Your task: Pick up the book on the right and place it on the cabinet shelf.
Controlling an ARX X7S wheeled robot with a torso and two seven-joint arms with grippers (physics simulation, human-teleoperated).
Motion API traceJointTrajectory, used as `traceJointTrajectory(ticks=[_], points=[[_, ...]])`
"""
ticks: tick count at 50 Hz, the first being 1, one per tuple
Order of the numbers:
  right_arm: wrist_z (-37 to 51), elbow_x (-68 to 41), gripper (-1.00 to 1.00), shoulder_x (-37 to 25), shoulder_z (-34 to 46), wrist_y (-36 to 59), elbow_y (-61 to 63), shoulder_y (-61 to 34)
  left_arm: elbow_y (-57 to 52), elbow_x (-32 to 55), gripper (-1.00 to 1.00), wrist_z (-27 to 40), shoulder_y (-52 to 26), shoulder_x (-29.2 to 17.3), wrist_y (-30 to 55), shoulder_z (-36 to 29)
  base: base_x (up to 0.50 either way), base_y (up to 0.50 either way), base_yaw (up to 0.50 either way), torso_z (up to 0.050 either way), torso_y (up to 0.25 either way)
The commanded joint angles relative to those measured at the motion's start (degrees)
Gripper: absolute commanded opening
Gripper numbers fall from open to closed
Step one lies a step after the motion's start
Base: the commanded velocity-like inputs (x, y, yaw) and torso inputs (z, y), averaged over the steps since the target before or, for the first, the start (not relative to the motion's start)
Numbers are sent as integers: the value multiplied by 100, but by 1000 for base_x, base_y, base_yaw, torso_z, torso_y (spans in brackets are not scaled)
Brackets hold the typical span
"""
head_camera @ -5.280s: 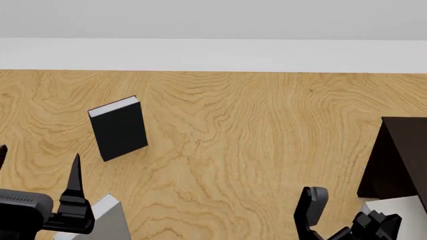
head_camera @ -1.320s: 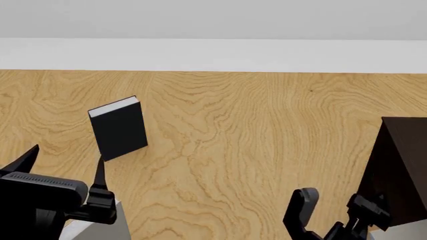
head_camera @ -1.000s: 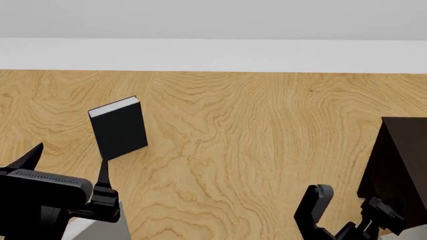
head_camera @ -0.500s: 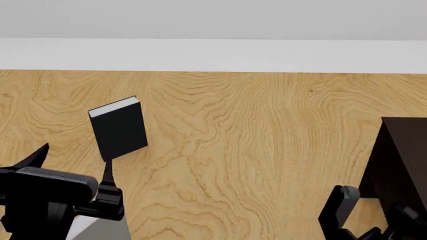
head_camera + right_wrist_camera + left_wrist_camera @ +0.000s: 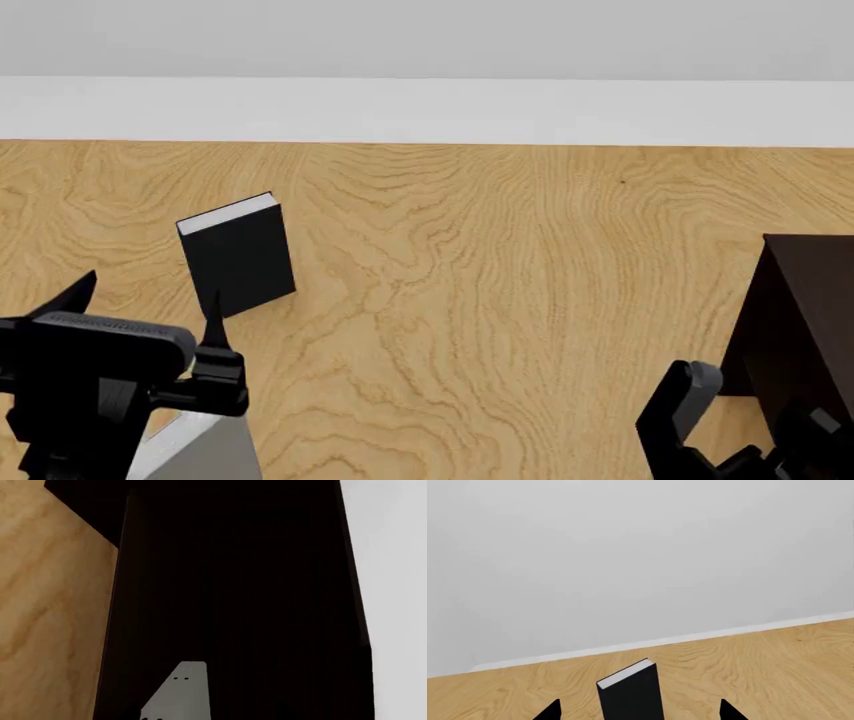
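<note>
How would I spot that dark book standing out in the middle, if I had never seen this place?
Start at the wooden floor below the white wall. Left of centre, ahead of the left gripper, the black book stands upright on its own. It is the only black one, with white page edges on top; the book nearest the robot is light grey.

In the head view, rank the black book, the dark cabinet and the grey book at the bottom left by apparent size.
1. Dark cabinet, though cropped.
2. Black book.
3. Grey book, mostly hidden behind the left gripper, so unsure.
</note>
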State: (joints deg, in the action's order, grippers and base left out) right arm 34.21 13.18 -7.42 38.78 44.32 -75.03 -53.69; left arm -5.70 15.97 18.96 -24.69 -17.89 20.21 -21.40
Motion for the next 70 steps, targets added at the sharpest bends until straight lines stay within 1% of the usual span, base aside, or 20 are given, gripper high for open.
traceJointTrajectory(ticks=[1, 3, 6, 13, 23, 32, 45, 60, 70], points=[[185, -1304, 100, -188, 1459, -1007, 4, -349, -42, 59, 100, 0, -24, -4, -2, 17, 16, -6, -6, 0, 0], [168, -1326, 100, -192, 1434, -1022, 4, -341, -51, 68, 100, 3, -16, -10, -6, 23, 5, -7, 0, 0, 0], [-39, -1250, 100, -155, 1643, -1210, 4, -276, -90, 91, 100, 7, 2, -22, -3, 36, 10, -6, -2, 0, 0], [-121, -1255, 100, -79, 1953, -1566, 4, -191, -143, 113, 100, 16, 36, -41, -22, 42, 10, -6, 0, 0, 0], [-4, -1265, 100, 11, 2292, -1946, 4, -160, -148, 148, 100, 6, 90, -51, -112, 53, 6, -4, 2, 0, 0], [100, -1306, 100, 95, 2359, -2130, 4, -151, -195, 191, 100, -1, 127, -75, -147, 66, 0, 0, 0, 0, 0], [162, -1335, 100, 149, 2269, -2376, 4, -85, -220, 219, 100, 4, 137, -89, -174, 61, 0, 0, 0, 0, 0], [384, -1394, 100, 243, 1868, -3250, 5, 94, -130, 263, 100, -145, 140, -69, -348, -26, 0, 0, 0, 0, 0], [410, -1599, 100, 201, 1267, -4240, 7, 44, -91, 339, 100, -195, 173, -61, -510, 22, 0, 0, 0, 0, 0]])
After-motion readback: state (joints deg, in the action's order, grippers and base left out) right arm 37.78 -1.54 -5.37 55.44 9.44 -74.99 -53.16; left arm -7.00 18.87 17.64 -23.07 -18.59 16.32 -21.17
